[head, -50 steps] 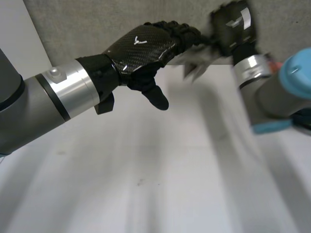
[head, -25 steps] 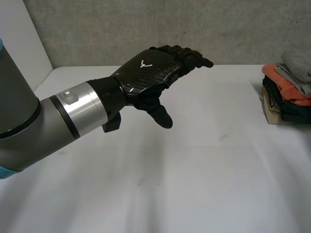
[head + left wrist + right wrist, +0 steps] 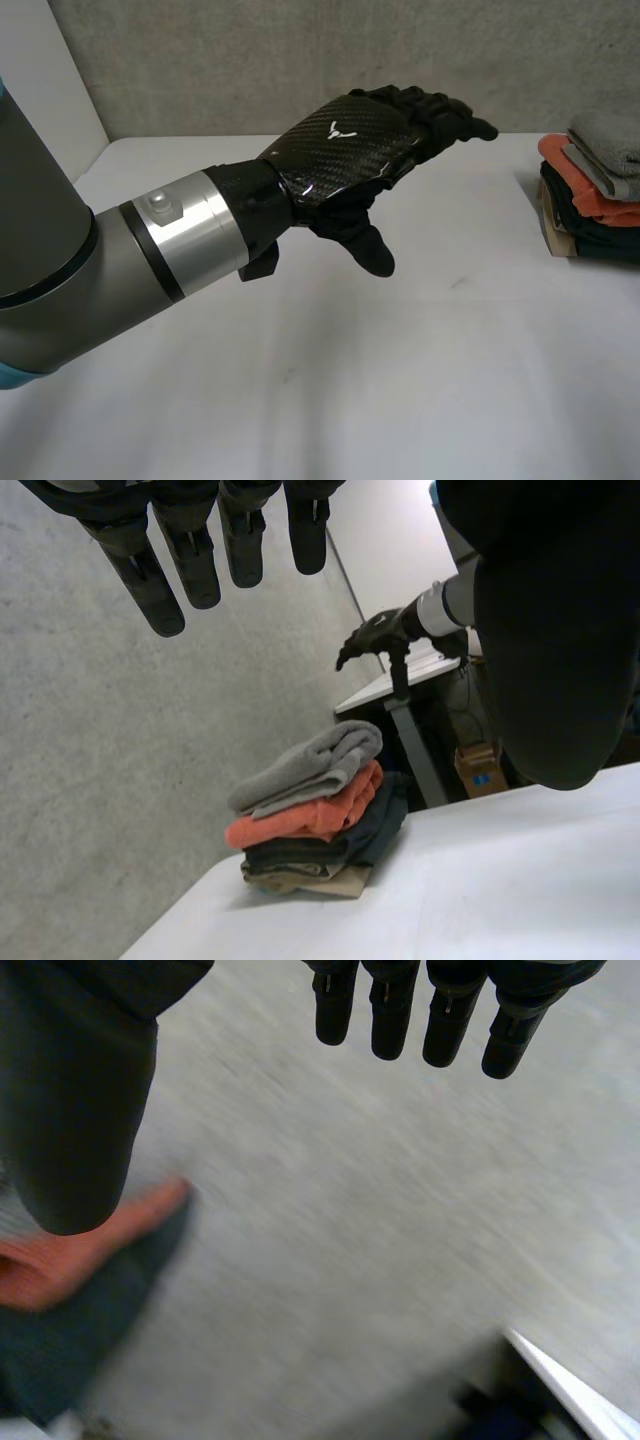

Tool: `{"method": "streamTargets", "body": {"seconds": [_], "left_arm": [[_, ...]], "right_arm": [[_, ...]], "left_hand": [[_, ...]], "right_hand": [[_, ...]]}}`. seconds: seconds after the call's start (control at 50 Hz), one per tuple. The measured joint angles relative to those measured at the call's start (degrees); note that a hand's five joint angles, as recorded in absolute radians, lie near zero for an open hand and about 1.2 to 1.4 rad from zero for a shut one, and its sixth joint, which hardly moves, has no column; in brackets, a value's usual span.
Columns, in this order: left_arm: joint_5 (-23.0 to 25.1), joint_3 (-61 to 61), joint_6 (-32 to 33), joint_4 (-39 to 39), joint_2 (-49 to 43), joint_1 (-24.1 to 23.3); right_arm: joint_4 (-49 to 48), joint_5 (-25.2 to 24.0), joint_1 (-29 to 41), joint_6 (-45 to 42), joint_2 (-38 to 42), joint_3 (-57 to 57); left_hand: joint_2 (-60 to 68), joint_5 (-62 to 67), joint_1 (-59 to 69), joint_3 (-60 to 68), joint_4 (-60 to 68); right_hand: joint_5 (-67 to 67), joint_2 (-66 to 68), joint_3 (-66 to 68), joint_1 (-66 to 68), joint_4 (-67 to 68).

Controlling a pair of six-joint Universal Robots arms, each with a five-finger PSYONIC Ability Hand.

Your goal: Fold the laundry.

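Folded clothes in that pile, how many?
5 visible, stacked: grey towel on top, orange cloth beneath, then dark blue cloth, black cloth, tan cloth at bottom; others may be hidden.

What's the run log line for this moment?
left hand: open, above table | right hand: open, empty | folded stack: on table, grey piece on top

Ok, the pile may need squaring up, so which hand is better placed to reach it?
Probably the right hand: it is open, with its thumb well above and beyond the folded pile, whose orange and dark cloths show there. The left hand, also open, hovers over the table, apart from that pile.
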Motion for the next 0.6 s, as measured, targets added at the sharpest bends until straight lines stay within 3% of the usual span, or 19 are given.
{"method": "streamTargets", "body": {"seconds": [0.1, 0.2, 0.22, 0.24, 0.32, 0.38, 0.42, 0.48, 0.6], "left_arm": [[-1.4, 2.0, -0.9, 1.4, 0.9, -0.8], [-8.1, 6.4, -3.7, 2.9, 2.0, -0.1], [-13.6, 9.1, -5.4, 3.2, 2.5, 1.2], [-16.3, 10.0, -6.0, 3.1, 2.7, 2.1], [-27.4, 12.6, -6.6, 1.4, 3.4, 8.7], [-32.8, 12.8, -4.6, -1.0, 3.7, 15.0], [-33.5, 12.7, -4.0, -1.5, 3.7, 16.2], [-35.6, 10.8, 3.5, -4.5, 2.4, 23.4], [-35.8, 7.2, 19.1, -6.7, -5.0, 29.3]], "right_arm": [[0.4, 6.0, -0.4, -2.8, -1.0, -5.7], [-7.8, 6.0, 4.0, -1.9, -3.9, -6.6], [-9.7, 5.4, 5.1, -1.4, -4.8, -6.2], [-16.1, 2.5, 9.5, 0.9, -8.0, -3.2], [-23.2, -3.3, 16.8, 4.5, -12.4, 3.7], [-25.9, -7.5, 23.7, 6.1, -14.4, 9.5], [-26.1, -8.1, 24.8, 6.2, -14.6, 10.4], [-24.9, -9.8, 33.0, 5.3, -14.8, 16.3], [-20.5, -8.2, 40.7, 1.3, -12.8, 22.1]], "left_hand": [[0.0, 0.0, 0.0, 0.0, 0.0], [0.0, 0.0, 0.0, 0.0, 0.0], [0.0, 0.0, 0.0, 0.0, 0.0], [0.0, 0.0, 0.0, 0.0, 0.0], [0.0, 0.0, 0.0, 0.0, 0.0], [0.0, 0.0, 0.0, 0.0, 0.0], [0.0, 0.0, 0.0, 0.0, 0.0], [0.0, 0.0, 0.0, 0.0, 0.0], [-0.1, 0.0, 0.0, 0.0, 0.0]], "right_hand": [[0.0, 0.0, 0.0, 0.0, 0.0], [0.0, 0.0, 0.0, 0.0, 0.0], [0.0, 0.0, 0.0, 0.0, 0.0], [0.0, 0.0, 0.0, 0.0, 0.0], [0.0, 0.0, 0.0, 0.0, 0.0], [0.0, 0.0, 0.0, 0.0, 0.0], [0.0, 0.0, 0.0, 0.0, 0.0], [0.0, 0.0, 0.0, 0.0, 0.0], [0.0, 0.0, 0.0, 0.0, 0.0]]}}
